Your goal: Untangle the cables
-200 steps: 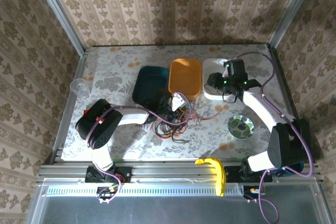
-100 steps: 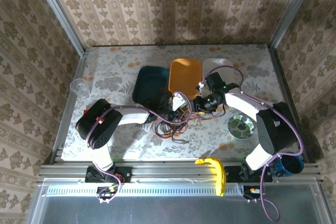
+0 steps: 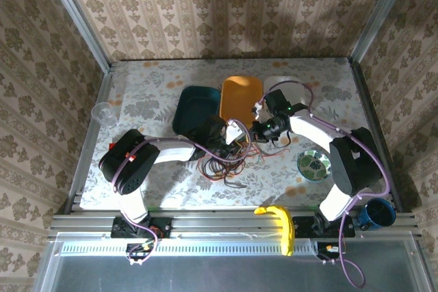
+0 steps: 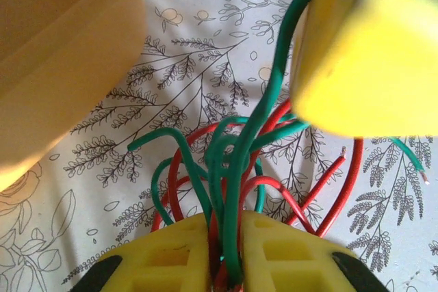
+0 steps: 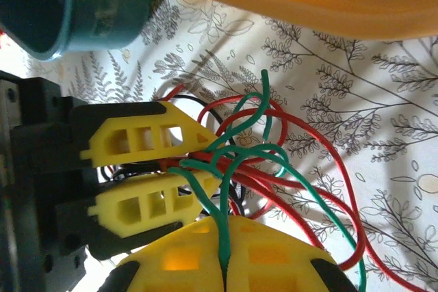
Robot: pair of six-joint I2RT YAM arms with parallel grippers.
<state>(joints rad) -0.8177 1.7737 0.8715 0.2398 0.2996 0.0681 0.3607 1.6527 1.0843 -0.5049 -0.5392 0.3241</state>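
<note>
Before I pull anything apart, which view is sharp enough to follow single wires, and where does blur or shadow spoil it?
Left wrist: cables crisp mid-frame, orange tray and yellow pad at the top blurred. Right wrist: cables sharp, orange tray glowing and soft along the top. Top external: table evenly lit, but cables too thin there to separate.

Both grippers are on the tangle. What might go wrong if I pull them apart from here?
1. The left gripper pinches several green and red cables at once. The green cable in the right gripper may be among them, so pulling could strain it or tighten the loops.
2. The orange tray sits close beside both grippers and might get knocked.
</note>
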